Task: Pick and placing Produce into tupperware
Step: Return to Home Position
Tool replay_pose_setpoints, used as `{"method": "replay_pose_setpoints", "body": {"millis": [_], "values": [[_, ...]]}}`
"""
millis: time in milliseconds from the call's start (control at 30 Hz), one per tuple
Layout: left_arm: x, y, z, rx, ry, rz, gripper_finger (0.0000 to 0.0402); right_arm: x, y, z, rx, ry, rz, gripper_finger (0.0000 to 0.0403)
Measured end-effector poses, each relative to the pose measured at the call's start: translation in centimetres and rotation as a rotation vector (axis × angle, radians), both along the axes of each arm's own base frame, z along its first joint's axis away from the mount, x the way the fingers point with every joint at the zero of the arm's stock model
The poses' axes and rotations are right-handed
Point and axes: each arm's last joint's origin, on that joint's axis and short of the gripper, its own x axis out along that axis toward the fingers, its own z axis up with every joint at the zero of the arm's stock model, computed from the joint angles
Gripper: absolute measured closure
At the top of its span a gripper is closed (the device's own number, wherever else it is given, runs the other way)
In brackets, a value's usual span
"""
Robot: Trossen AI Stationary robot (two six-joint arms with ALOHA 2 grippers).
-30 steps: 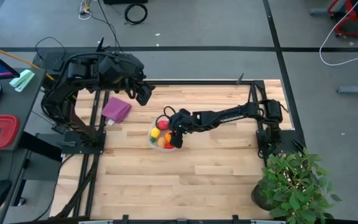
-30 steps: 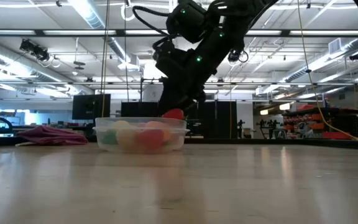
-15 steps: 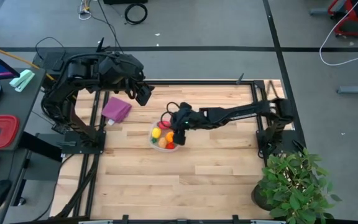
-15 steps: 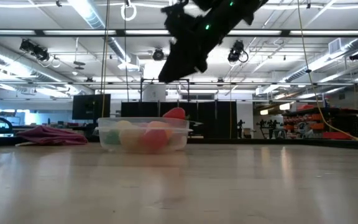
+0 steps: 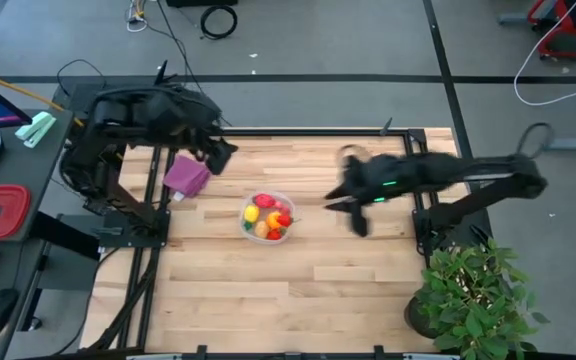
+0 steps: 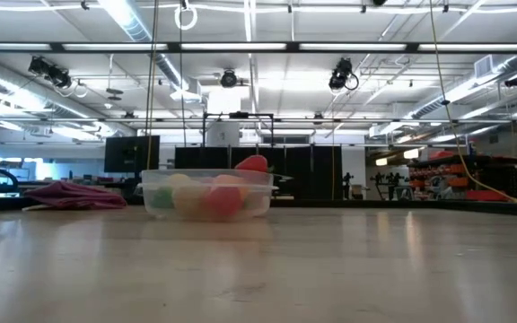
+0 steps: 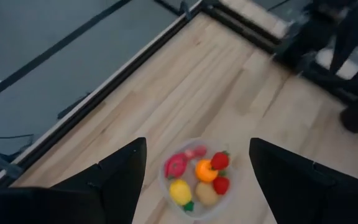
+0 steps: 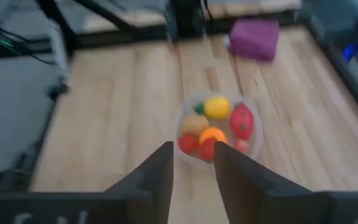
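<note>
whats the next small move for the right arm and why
Probably retract the right gripper toward its base: the produce sits inside the tupperware, none lies loose on the table, and the gripper is open, empty and clear of it.

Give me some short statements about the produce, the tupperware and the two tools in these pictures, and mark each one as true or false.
1. The produce lies inside the tupperware. True.
2. The right tool grips a strawberry. False: its fingers are open with nothing between them, and it hangs off to the side of the tupperware.
3. The purple cloth lies inside the tupperware. False: it lies on the table, apart from the tupperware, on the left arm's side.
4. The left tool is open and empty. True.
5. A potted plant stands at the table's corner on the right arm's side. True.
</note>
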Motion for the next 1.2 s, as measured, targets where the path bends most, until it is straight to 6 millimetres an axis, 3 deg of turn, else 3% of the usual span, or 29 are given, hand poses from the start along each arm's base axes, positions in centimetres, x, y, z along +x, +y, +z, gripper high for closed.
{"method": "replay_pose_setpoints", "body": {"millis": [133,300,400,500,667,800,1000,1200], "values": [[-3.8,-0.6,1.6,-0.021,-0.096,-0.019,0.0113,-6.6,0.1,3.5,0.025,-0.138,0.030,0.0281],[-9.0,-2.0,3.3,-0.023,-0.223,-0.082,0.0113,-13.9,-0.4,5.4,0.047,-0.253,0.060,0.0280],[-11.7,-2.8,3.9,-0.009,-0.277,-0.158,0.0113,-17.0,-0.9,5.6,0.033,-0.316,0.078,0.0281],[-14.2,-3.2,4.2,-0.003,-0.330,-0.209,0.0113,-18.9,-1.2,5.1,0.028,-0.358,0.071,0.0281],[-17.0,-3.0,3.4,0.046,-0.334,-0.226,0.0113,-20.1,-1.4,2.6,0.031,-0.360,0.068,0.0280],[-17.0,-2.9,1.4,0.090,-0.308,-0.208,0.0113,-19.7,-1.3,0.1,0.042,-0.375,0.064,0.0281],[-14.9,-3.5,-3.3,0.144,-0.406,-0.375,0.0113,-18.5,-1.1,-3.1,0.074,-0.412,0.064,0.0281],[-15.8,-3.9,-8.6,0.134,-0.604,-0.530,0.0113,-17.9,-0.7,-5.5,0.132,-0.499,0.155,0.0281]]}}
